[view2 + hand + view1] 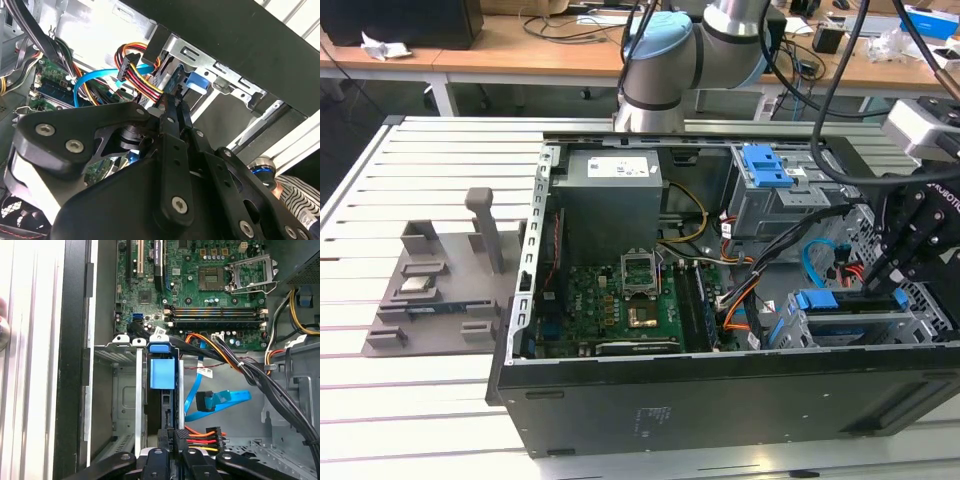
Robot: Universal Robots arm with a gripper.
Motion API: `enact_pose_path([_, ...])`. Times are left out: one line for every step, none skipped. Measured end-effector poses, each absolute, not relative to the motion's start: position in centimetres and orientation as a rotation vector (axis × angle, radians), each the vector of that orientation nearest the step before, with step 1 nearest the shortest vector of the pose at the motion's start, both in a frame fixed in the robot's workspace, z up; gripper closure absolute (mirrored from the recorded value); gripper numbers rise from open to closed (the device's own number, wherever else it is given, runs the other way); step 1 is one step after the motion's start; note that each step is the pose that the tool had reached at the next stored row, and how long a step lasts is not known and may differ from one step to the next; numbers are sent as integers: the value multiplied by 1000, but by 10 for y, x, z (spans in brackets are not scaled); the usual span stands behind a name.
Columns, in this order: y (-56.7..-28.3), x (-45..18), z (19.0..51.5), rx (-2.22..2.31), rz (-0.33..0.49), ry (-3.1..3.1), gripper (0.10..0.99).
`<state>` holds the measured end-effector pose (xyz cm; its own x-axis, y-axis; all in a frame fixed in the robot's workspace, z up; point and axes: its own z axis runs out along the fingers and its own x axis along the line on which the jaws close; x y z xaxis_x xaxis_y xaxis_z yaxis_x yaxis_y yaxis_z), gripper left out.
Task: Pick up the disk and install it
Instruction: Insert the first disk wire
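The disk (817, 300) stands edge-on in a slot of the lower grey drive cage (785, 335), in the open computer case at the exterior view's right. Its bright blue bracket (162, 372) shows between the cage's metal rails in the first wrist view, and as a blue tab (196, 82) in the second wrist view. My gripper (873, 290) reaches down into the case at the disk's outer end. Its black fingers (172, 107) lie close together, nearly shut, with the gripper tip (175, 432) right at the disk's near edge. Whether it touches the disk I cannot tell.
A bundle of red, yellow and orange power wires (202, 435) and a blue data cable (220, 400) lie right beside the gripper. The motherboard (620, 295) fills the case's middle. An upper cage with a blue latch (765, 165) stands behind. A grey fixture (440, 285) sits on the table.
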<state>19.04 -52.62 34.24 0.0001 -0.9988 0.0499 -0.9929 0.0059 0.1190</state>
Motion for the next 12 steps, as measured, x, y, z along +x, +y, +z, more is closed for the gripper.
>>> enact_pose_path([-526,191,342,2133,-74,-2139,922])
enact_pose_path([-526,191,342,2133,-74,-2139,922])
enact_pose_path([-526,191,342,2133,-74,-2139,922])
enact_pose_path([-526,191,341,2133,-74,-2139,922])
enact_pose_path([-526,192,341,2134,-75,-2139,922])
enact_pose_path([-526,192,340,2134,-76,-2140,922])
enact_pose_path([-526,193,340,2133,-75,-2140,922])
enact_pose_path([-526,193,340,2133,-75,-2140,922])
enact_pose_path([-526,193,340,2133,-74,-2139,922])
enact_pose_path([-526,193,339,2133,-74,-2139,922])
enact_pose_path([-526,193,338,2133,-74,-2139,922])
enact_pose_path([-526,193,337,2133,-74,-2139,922])
